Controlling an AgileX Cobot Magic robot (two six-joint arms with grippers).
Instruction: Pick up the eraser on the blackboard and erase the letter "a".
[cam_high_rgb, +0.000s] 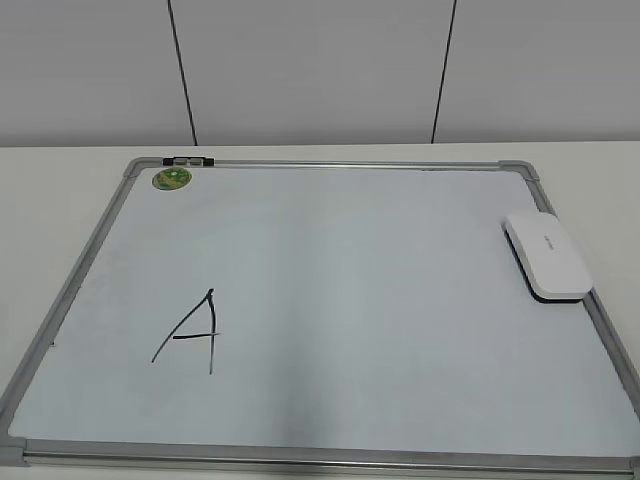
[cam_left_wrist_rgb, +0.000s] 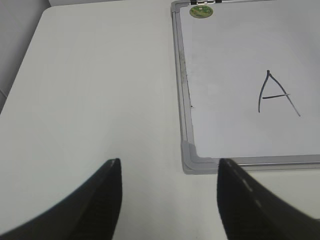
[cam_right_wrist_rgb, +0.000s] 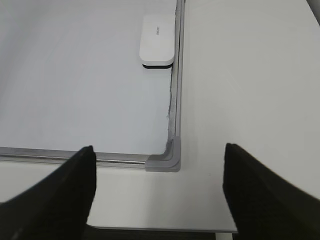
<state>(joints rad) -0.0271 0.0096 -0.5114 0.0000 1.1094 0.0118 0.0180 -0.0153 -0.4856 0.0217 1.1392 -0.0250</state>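
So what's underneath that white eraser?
The eraser lies flat on the whiteboard, by its right frame. Only a dark strip of its underside shows; the patch of board it covers is hidden.

left gripper: jaws part open, holding nothing, hovering low | right gripper: jaws spread wide, holding nothing, hovering low | arms: not visible in exterior view

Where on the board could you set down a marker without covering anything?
The whiteboard is bare across its wide middle, between the capital A and the eraser, and along the near frame. Only the far-left corner, by the green sticker, the patch with the A, and the right edge under the eraser are taken.
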